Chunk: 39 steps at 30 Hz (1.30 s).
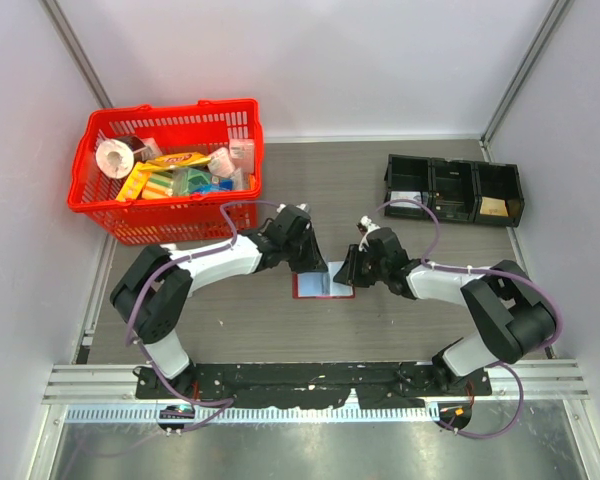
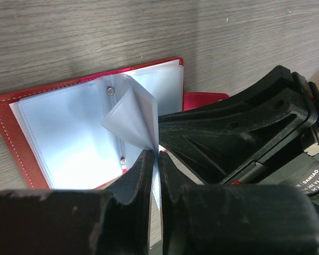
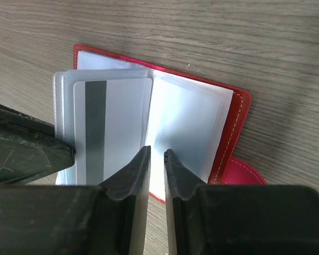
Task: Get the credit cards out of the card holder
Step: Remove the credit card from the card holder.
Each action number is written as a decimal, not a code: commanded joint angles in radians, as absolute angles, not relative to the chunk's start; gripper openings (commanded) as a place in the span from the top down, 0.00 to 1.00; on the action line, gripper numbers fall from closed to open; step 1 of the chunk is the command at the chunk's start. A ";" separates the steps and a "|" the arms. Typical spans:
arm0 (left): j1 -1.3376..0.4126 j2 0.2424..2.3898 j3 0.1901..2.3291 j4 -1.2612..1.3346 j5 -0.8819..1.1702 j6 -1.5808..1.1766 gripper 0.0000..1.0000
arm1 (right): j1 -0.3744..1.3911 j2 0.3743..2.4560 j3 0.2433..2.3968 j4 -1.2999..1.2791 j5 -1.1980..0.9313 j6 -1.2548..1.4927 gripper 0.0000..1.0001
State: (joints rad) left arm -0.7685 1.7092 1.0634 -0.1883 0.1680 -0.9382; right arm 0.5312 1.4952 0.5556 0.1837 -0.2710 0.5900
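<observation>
Top view: card holder (image 1: 323, 286) lies open flat on the worktop, just 6 o'clock of centre, between the two arms. Left gripper (image 1: 306, 262) sits at its 11 o'clock edge, right gripper (image 1: 347, 268) near its middle.

Left wrist cam: left gripper (image 2: 154, 162) is pinched on a clear sleeve page (image 2: 132, 119), which curls up off the holder (image 2: 5, 114). Jaws are almost together with the plastic running in between. Snap tab (image 2: 204, 99) pokes out at 3 o'clock of the holder, and the right gripper (image 2: 244, 135) is clear of it.

Right wrist cam: I see one credit card (image 3: 114, 127), whitish with a grey stripe. It's still inside a lifted sleeve on the 9 o'clock half of the holder (image 3: 239, 114). Right gripper (image 3: 155, 162) is narrow, a slit apart, at the card's 3 o'clock edge. I can't tell if it's clamping anything.

Red basket (image 1: 90, 195) is at 10 o'clock, black bin (image 1: 455, 168) at 2 o'clock.
</observation>
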 commanded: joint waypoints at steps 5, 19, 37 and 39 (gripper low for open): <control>-0.778 1.713 1.097 -0.135 0.199 -0.931 0.82 | 0.512 1.503 0.528 0.265 -0.290 0.607 0.80; -0.778 1.712 1.088 -0.138 0.198 -0.934 0.85 | 0.503 1.490 0.519 0.267 -0.302 0.614 0.80; -0.778 1.712 1.075 -0.129 0.210 -0.942 0.75 | 0.499 1.493 0.518 0.279 -0.322 0.618 0.81; -0.778 1.715 1.075 -0.132 0.210 -0.942 0.75 | 0.499 1.494 0.518 0.278 -0.322 0.618 0.81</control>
State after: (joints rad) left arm -0.7734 1.7103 1.0634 -0.1688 0.1894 -0.9428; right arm 0.5018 1.4952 0.5228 0.2398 -0.3138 0.6094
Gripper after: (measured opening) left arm 0.247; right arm 0.195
